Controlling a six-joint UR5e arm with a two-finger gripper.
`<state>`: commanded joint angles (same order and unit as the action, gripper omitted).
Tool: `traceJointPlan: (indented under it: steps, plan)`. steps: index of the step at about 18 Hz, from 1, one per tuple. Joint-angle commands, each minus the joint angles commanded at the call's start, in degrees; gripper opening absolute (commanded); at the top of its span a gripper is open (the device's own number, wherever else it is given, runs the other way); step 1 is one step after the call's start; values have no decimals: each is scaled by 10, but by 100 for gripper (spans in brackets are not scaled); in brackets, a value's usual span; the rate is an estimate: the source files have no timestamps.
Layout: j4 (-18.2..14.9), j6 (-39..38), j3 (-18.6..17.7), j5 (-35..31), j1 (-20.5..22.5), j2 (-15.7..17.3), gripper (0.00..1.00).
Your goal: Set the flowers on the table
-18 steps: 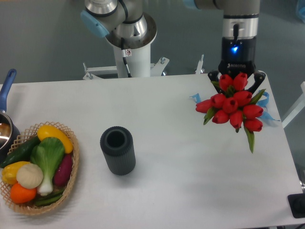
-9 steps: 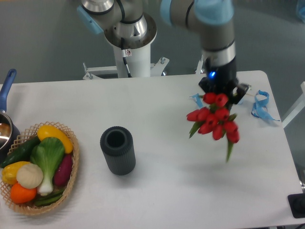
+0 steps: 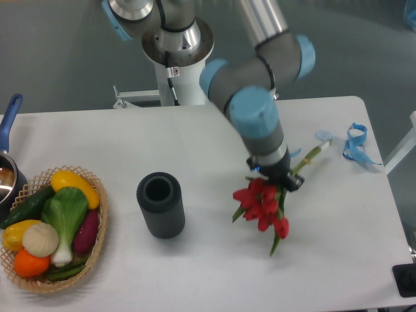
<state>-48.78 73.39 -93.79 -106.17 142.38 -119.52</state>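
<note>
The flowers [image 3: 262, 205], a bunch of red tulips with green leaves, are held by my gripper [image 3: 275, 177] low over the white table [image 3: 195, 143], right of centre. The bunch is tilted: the heads point toward the front left and the green stems [image 3: 312, 155] stick out to the back right. The gripper is shut on the stems just behind the heads; its fingers are mostly hidden by the wrist and blooms. I cannot tell whether the heads touch the table.
A dark ribbed cylinder vase [image 3: 160, 204] stands upright left of the flowers. A wicker basket of vegetables [image 3: 52, 227] sits at the front left, with a pot [image 3: 8, 162] behind it. A light blue ribbon [image 3: 355, 143] lies at the back right edge.
The arm has swung left and toward the front, carrying the flowers from the back right corner to the table's middle right. The bunch has been lowered and tilted over.
</note>
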Motion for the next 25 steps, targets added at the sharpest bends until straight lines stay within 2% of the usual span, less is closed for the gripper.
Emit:
traceJointPlan:
  steps: [4, 5, 6, 7, 8, 9, 14, 16, 18, 19, 20, 22, 23, 25]
  plan:
    - [0, -1, 15, 3, -4, -19, 28]
    - [0, -1, 14, 3, -4, -19, 36]
    - [0, -1, 14, 3, -4, -19, 52]
    - [0, -1, 14, 2, -4, -16, 75]
    - [2, 3, 15, 2, -4, -12, 93]
    - [3, 1, 15, 2, -4, -8, 100]
    - [19, -7, 17, -3, -5, 40, 100]
    - [19, -4, 29, -3, 3, 63, 100]
    - [3, -2, 47, 4, 24, 89, 100]
    - [-25, 0, 63, 9, 33, 101, 100]
    - [-68, 7, 82, 37, 53, 106, 100]
    - [-130, 46, 113, 81, 82, 124, 100]
    - [-154, 72, 123, 97, 97, 131, 100]
    - [-183, 138, 131, 126, 133, 147, 100]
